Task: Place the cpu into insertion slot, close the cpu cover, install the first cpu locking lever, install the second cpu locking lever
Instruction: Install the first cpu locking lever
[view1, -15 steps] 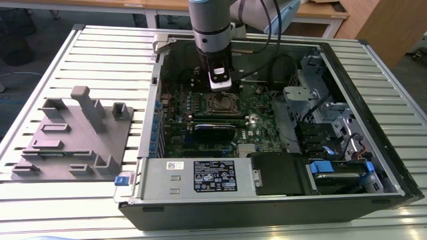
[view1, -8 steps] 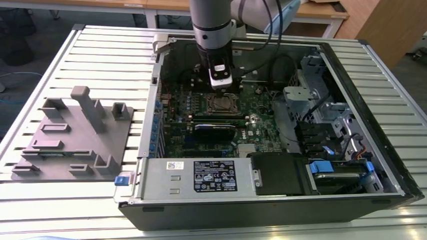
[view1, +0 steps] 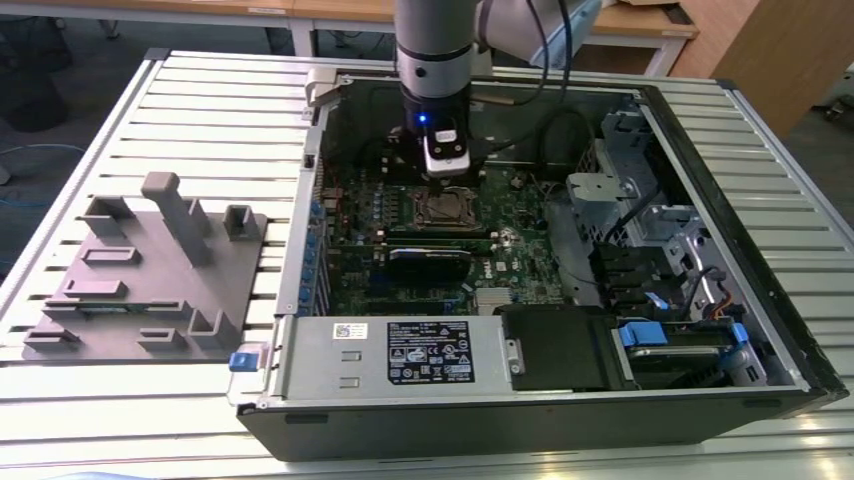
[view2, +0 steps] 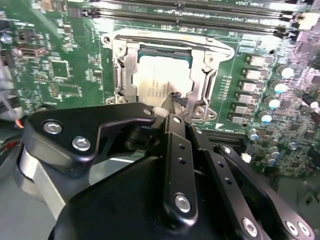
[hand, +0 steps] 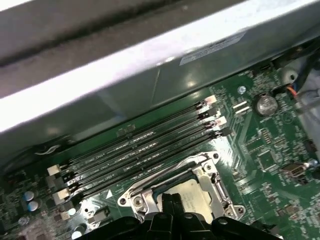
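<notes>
So far, the first steps look done. Going from the exterior view's left: one grey moulded holder plate (view1: 147, 290) lies on the slatted table (view1: 200, 100). Beside it stands one open computer case (view1: 534, 425) with one green motherboard (view1: 360, 270) inside, and metal drive cages (view1: 667, 250) fill the exterior view's right. The single arm comes down from the upper middle of that frame and hangs just above the insertion slot (view1: 441, 210), near the middle of the board.

In the second wrist view the one cpu (view2: 157, 82) lies flat in that slot, its pale face showing through the cut-out of the one cpu cover (view2: 121, 75). The cover seems to lie down around the chip, so I judge that placing and closing are finished.

The levers are less plain. One thin metal rod (view2: 200, 45) runs along the cover's edge on the side toward the memory slots. Whether it is hooked home I cannot tell. A second lever I cannot pick out with any certainty, so at least part of the locking appears to be left.

The gripper (view2: 175, 102) has its two black fingers pressed together, with nothing between them. The tips hover at the cover's edge on the side away from the memory slots; whether they touch it I cannot tell.

By count there are one chip, one slot, one cover, one clear lever rod, and four long black memory slots (hand: 140, 150) side by side in the first wrist view.
</notes>
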